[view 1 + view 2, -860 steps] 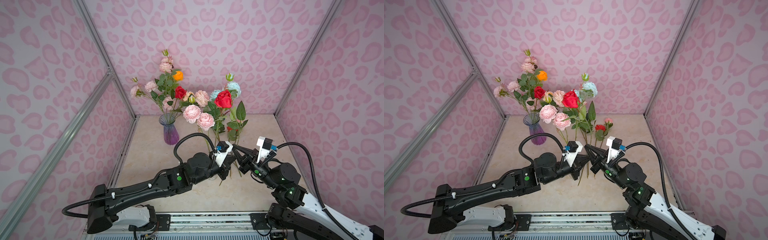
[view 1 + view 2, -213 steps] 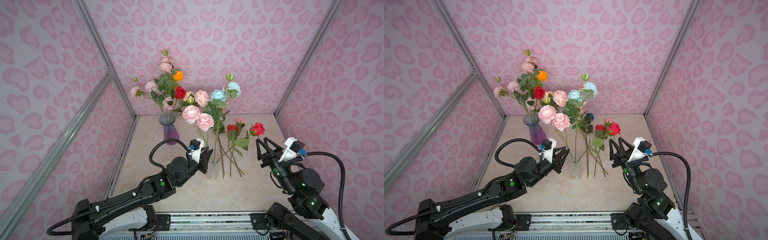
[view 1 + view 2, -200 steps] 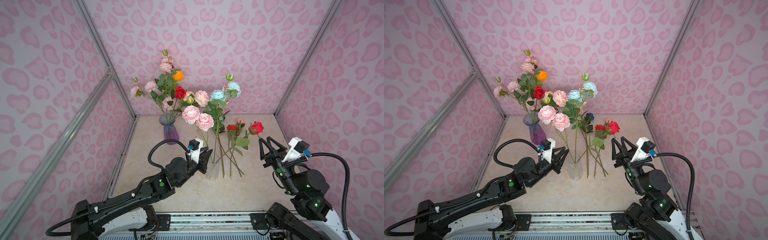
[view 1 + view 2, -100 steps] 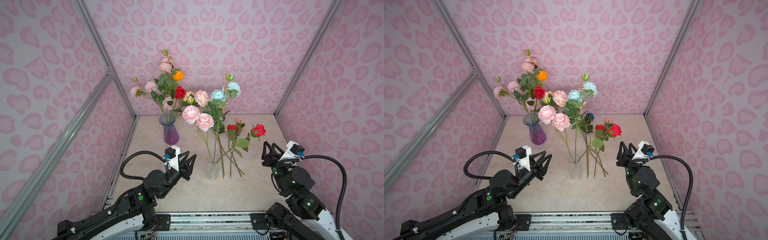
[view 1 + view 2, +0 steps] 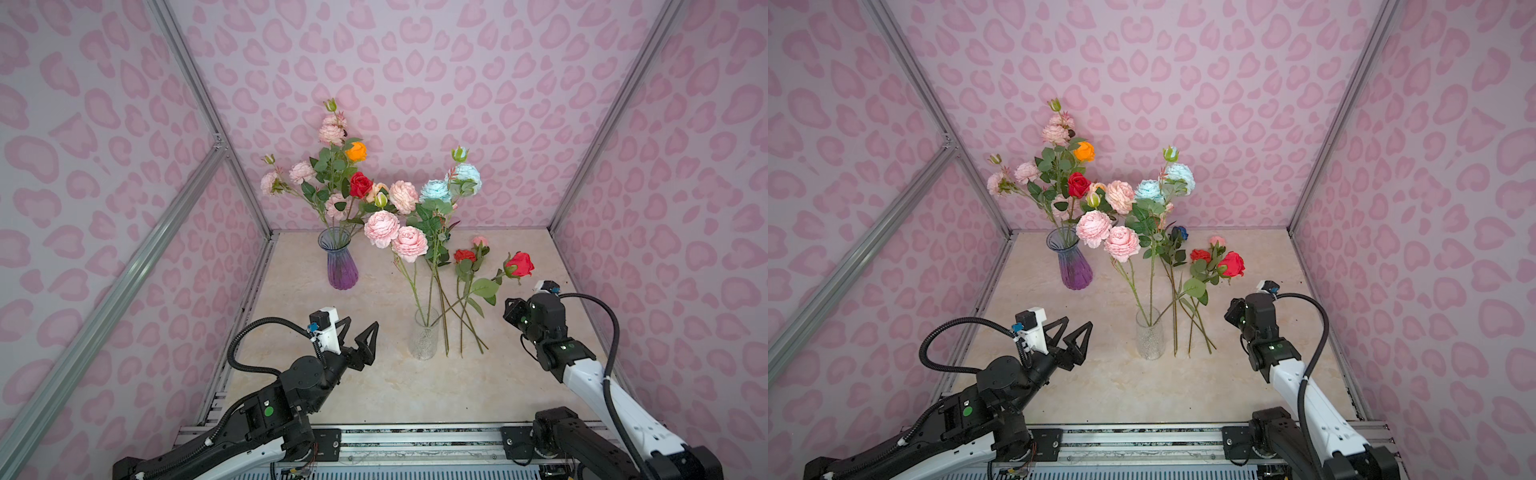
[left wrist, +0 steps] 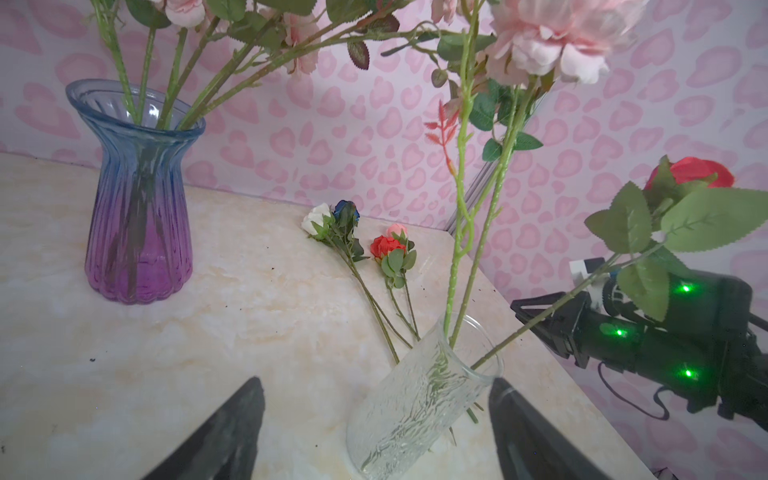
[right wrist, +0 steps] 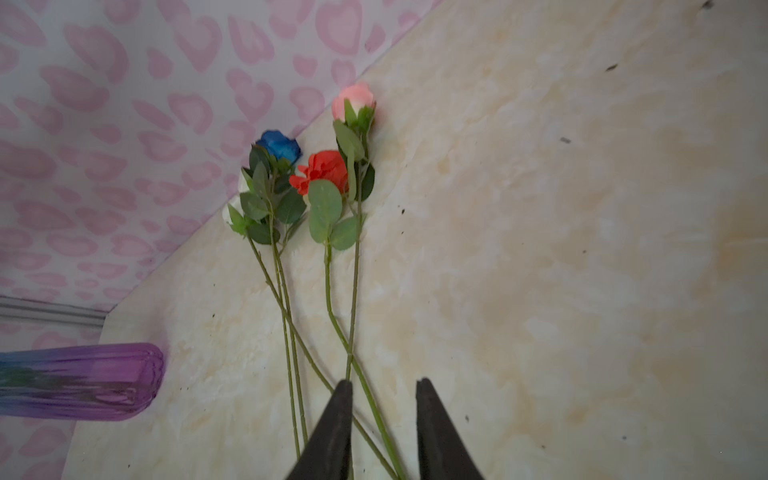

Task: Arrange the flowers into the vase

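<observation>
We see the left arm (image 5: pixel 291 386) stretched low from the near edge over the tabletop (image 5: pixel 386 395). Its wrist is lifted and the left fingers (image 5: pixel 369 338) are spread wide and empty, aimed at the clear vase (image 5: pixel 424 334) but apart from it. The right arm (image 5: pixel 582 374) rises from the near right corner with its forearm sloping up and its wrist tipped down toward the middle. The right fingers (image 7: pixel 336 428) stand a little apart with nothing between them, above the stem ends of four loose flowers (image 7: pixel 324 178) lying flat on the tabletop: blue, white, red and a pink bud. The clear vase holds pink and light-blue blooms, plus a red rose (image 5: pixel 519 264) leaning out toward the right arm. The purple vase (image 5: pixel 341 266), farther back on the left, holds more pink blooms, an orange one and a red one.
</observation>
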Tool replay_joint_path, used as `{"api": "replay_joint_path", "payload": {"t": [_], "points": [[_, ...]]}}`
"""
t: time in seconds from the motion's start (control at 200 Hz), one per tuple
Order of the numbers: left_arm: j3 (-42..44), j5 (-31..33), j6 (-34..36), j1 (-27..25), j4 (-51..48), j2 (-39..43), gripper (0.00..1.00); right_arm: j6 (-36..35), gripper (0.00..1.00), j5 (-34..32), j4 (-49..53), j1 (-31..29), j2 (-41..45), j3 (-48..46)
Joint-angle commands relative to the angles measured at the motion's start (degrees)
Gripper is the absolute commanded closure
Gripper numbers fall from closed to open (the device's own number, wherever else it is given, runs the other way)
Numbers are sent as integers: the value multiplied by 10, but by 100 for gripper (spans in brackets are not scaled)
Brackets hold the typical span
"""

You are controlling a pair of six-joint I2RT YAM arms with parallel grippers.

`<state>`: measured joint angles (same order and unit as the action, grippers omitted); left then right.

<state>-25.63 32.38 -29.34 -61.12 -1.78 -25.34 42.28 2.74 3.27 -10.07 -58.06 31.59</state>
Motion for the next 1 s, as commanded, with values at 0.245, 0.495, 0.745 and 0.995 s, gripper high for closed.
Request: {"api": "replay_joint_path", "payload": {"t": [0.245,0.495,0.745,0.995], "points": [[25,-7,-82,0,-4,-38,14,-23,74,205,-17,-19,-291,115],[45,-9,-110,1,1,-41,14,-28,83,209,-39,-41,-352,133],[47,-4,-99,1,5,-36,13,-26,79,197,-23,-44,-388,151],[64,-2,-99,1,0,-16,12,-22,79,200,-32,-45,-401,150]]}}
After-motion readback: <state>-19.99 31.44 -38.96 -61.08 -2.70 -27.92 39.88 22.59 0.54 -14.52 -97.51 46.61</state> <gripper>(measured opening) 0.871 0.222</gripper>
